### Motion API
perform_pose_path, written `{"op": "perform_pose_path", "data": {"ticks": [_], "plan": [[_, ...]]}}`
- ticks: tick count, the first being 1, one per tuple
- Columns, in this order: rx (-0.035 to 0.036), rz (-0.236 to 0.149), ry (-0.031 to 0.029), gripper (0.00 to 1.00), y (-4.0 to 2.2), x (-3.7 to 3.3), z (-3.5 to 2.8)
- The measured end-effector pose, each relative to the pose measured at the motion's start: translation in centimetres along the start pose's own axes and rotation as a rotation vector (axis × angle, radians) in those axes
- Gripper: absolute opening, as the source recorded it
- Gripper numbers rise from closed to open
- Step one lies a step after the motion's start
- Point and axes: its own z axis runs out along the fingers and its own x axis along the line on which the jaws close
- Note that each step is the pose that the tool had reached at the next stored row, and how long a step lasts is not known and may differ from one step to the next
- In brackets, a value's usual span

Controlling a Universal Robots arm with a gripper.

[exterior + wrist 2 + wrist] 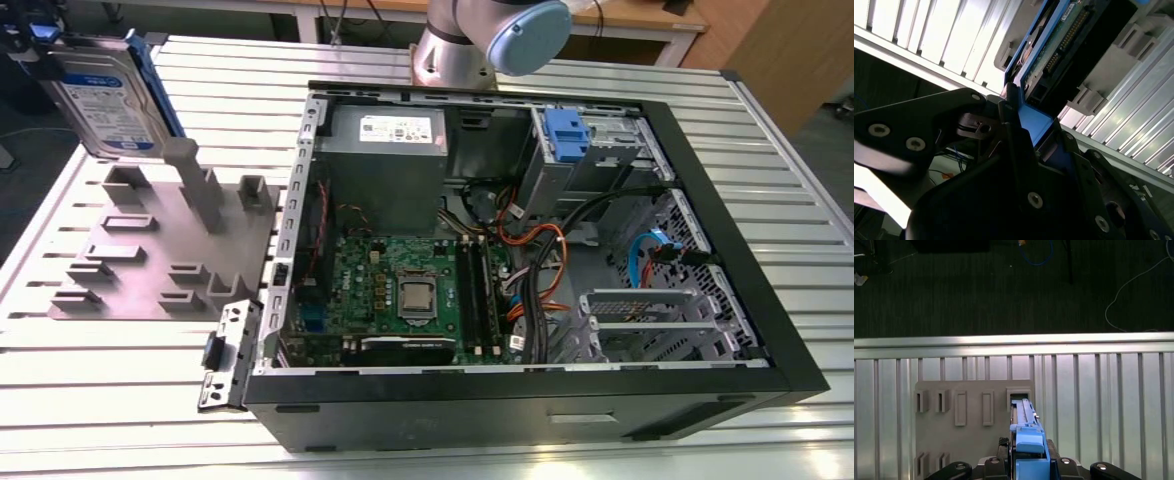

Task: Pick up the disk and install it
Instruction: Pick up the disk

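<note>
One disk [114, 95] hangs in the tool [1026, 125] above the holder [147, 250].

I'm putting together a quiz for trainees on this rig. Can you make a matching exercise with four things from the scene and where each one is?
Things:
1. disk
2. grey slotted holder
3. blue bracket
4. grey metal box

Places:
A. flat on the table, to the exterior view's left of the case
B. inside the case, far side, towards the exterior view's left
C. held upright in the gripper, over the holder
D. inside the case, far side, towards the exterior view's right

Pairs: 1-C, 2-A, 3-D, 4-B
</note>
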Motion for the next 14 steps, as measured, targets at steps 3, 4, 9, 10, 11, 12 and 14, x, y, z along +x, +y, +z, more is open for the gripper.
{"op": "perform_pose_path", "data": {"ticks": [3,4,9,10,11,12,14], "plan": [[0.0,0.0,0.0,0.37,0.0,0.0,-0.11],[-0.0001,0.0,0.0,0.37,0.0,0.0,-0.15],[0.0002,0.0,-0.0001,0.37,0.0,-0.01,-0.27],[0.0001,0.0,-0.0001,0.37,0.0,-0.01,-0.29],[-0.0001,0.0,0.0,0.37,0.0,-0.01,-0.31],[-0.0001,0.0,0.0,0.37,0.0,-0.01,-0.33],[0.0,0.0,0.0,0.37,0.0,-0.01,-0.35]]}}
